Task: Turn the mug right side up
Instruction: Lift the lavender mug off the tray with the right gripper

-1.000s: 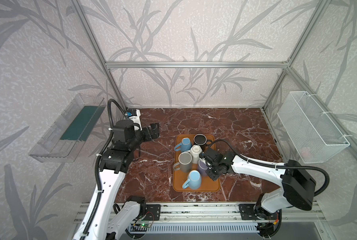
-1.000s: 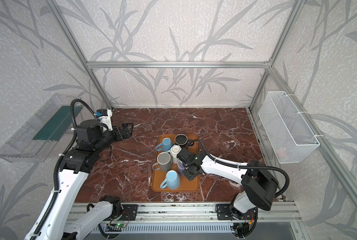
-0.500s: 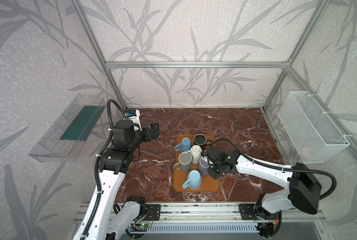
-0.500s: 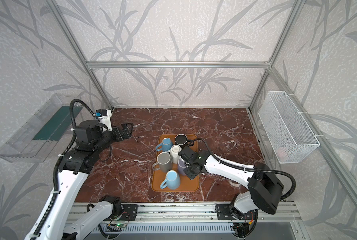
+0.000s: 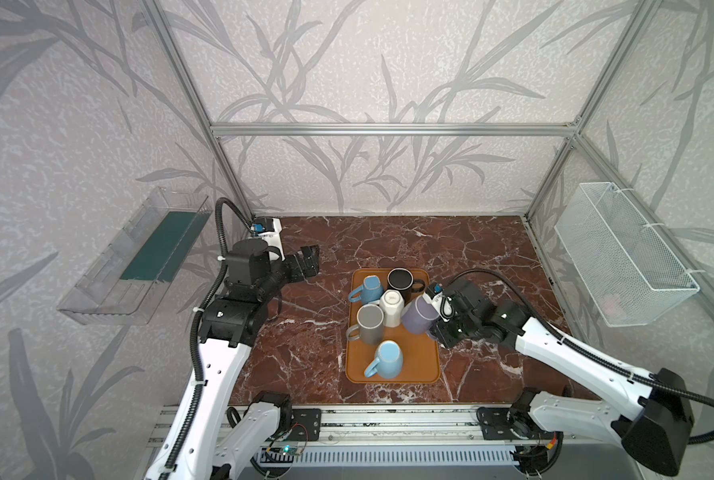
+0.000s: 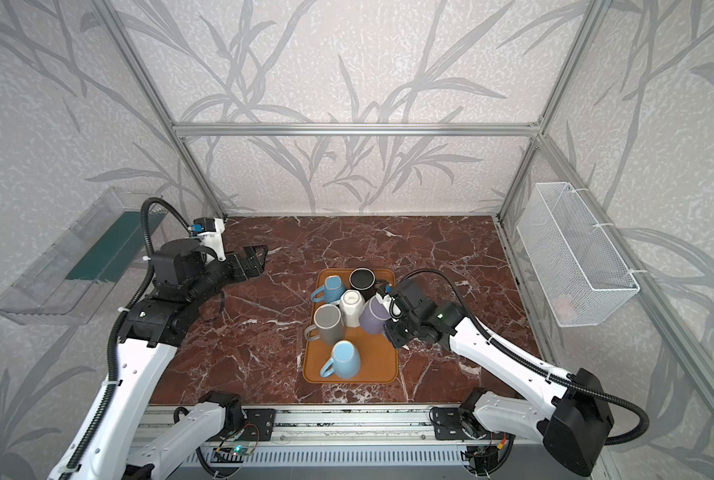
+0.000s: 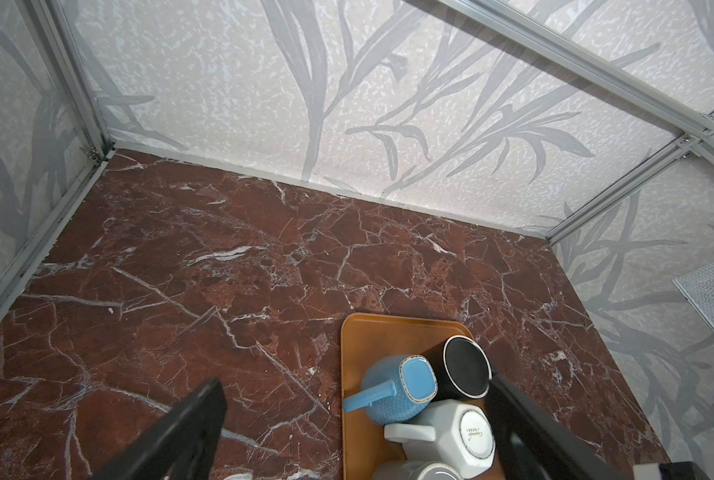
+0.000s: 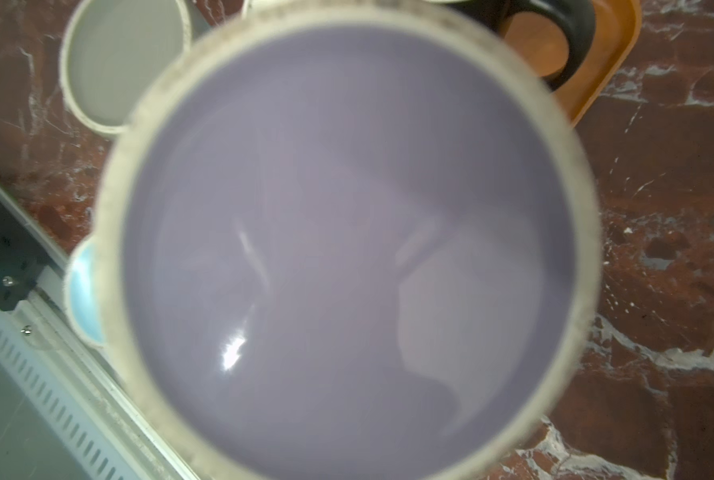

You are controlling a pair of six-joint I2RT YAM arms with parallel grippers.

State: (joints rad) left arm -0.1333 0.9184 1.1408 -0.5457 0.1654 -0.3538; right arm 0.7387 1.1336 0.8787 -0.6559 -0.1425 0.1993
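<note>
1 purple mug [image 5: 417,316] tilts in the closed right gripper [image 5: 437,322]; left gripper [image 5: 308,261] gapes empty. Roll its mouth up, clear of other mugs [image 5: 390,307].

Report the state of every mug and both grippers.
Purple ceramic mug, tilted, held, base towards the right gripper.
Right gripper, shut on that mug.
Left gripper, open, empty.
Textured blue mug, upside down on the orange tray.
White faceted mug, upside down.
Black mug, apparently upside down.
Grey mug, standing, end up unclear.
Light blue mug, standing, end up unclear.
</note>
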